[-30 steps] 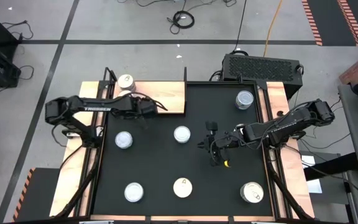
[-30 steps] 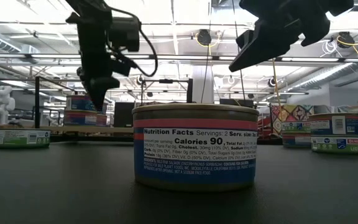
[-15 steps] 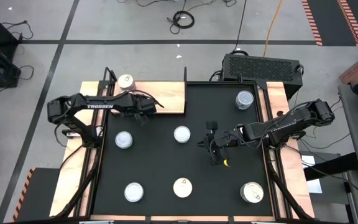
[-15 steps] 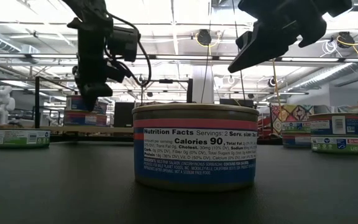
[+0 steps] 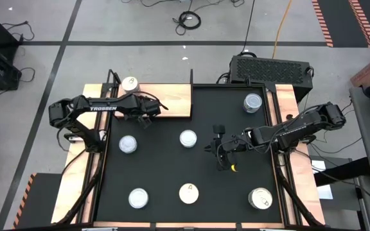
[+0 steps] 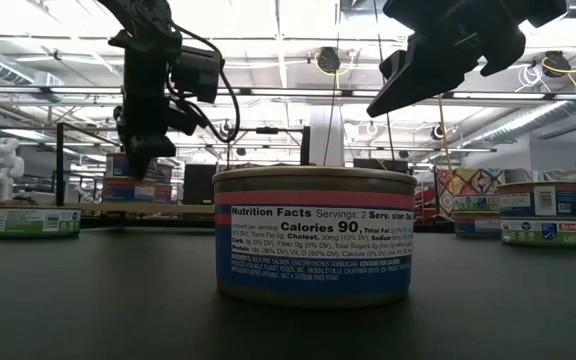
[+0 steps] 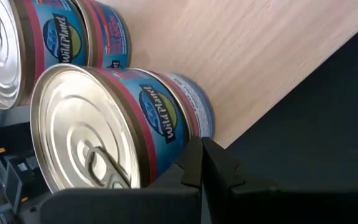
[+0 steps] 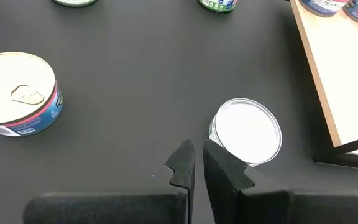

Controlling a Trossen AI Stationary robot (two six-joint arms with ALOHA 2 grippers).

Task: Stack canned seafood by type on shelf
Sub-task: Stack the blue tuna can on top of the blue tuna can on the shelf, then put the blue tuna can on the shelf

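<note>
Four tins: on shelf [image 5: 172, 99].
L gripper [image 5: 148, 114]: over shelf edge, fingers closed, empty.
R gripper [image 5: 222, 153]: closed, idle mid-mat.
Next: fetch matching tin [image 5: 128, 144].

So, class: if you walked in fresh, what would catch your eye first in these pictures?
The big tin with its nutrition label fills the middle of the low view. From above, shiny tins dot the black mat, while the left end effector hangs shut by the wooden shelf, where four blue-labelled cans stand.

Robotics lab (taped floor [image 5: 63, 45], loose cables [image 5: 188, 19]).
</note>
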